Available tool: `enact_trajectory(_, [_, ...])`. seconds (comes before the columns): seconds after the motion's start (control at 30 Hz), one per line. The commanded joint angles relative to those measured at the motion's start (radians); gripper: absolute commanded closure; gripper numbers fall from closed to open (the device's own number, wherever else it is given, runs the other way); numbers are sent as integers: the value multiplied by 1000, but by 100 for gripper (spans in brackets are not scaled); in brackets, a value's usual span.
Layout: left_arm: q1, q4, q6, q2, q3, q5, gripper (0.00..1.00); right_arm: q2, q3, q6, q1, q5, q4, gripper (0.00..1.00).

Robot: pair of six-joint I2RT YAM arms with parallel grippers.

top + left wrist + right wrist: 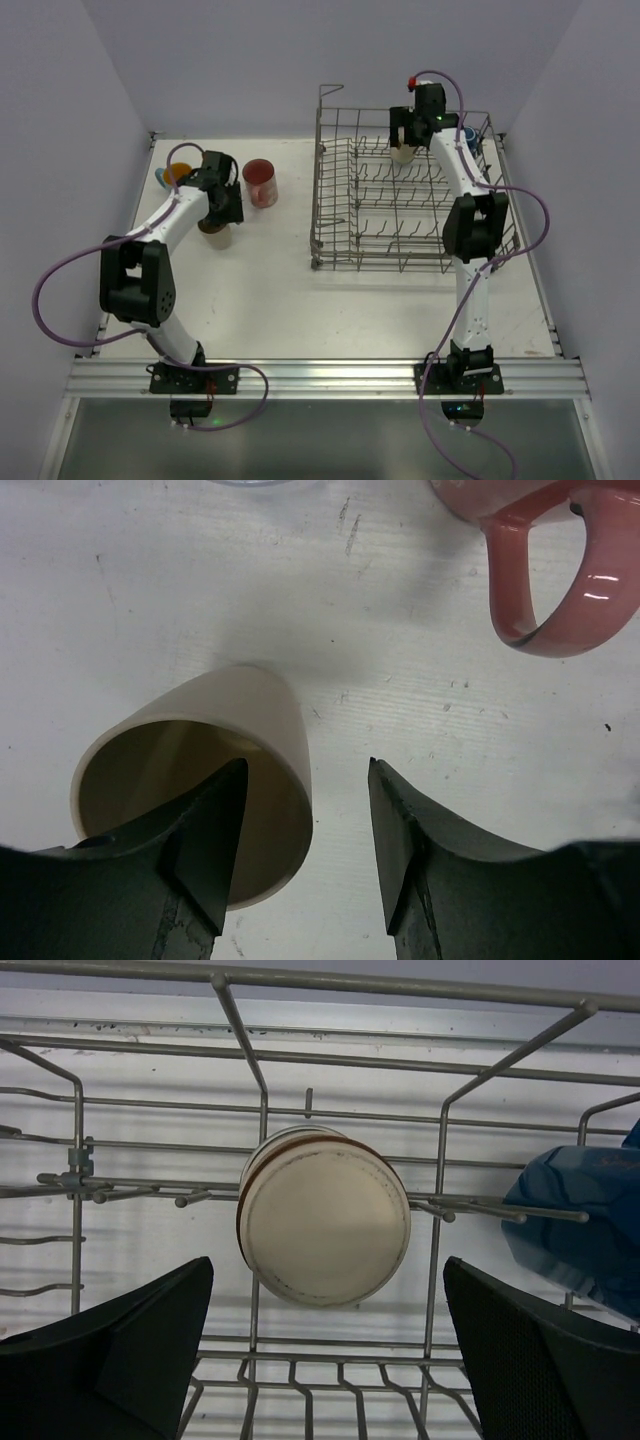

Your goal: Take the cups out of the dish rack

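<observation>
Cup unloading, mid-task
Left end effector (306, 770), parted, straddles the rim of a beige cup (230, 710) on the counter (150, 600) at 10 o'clock; right end effector (327, 1270), spread wide to clear it, fronts the racked cup (325, 1225) at 1 o'clock

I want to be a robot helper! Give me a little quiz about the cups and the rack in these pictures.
1. True or false: the dish rack holds no cups.
2. Which cup is straight ahead of the open right gripper? A) a pink mug B) a beige cup C) a clear glass
3. Fill in: the mug beside that cup in the rack is dark ___.

Key: 1 false, 2 B, 3 blue.
</observation>
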Motion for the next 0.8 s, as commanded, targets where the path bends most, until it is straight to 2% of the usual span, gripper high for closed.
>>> enact_trajectory(0.0, [8,46,-15,-57,-10,14,44,6,59,-92,-13,-28,80,1])
enact_trajectory(0.3, [8,49,-15,-80,17,76,42,46,80,-79,-15,-105,109,1])
enact_trajectory(0.63, [8,63,-9,-85,-4,96,40,101,116,-67,-15,-85,105,1])
enact_trajectory(0.77, [8,69,-8,-96,-7,98,39,112,110,-73,-15,-64,116,10])
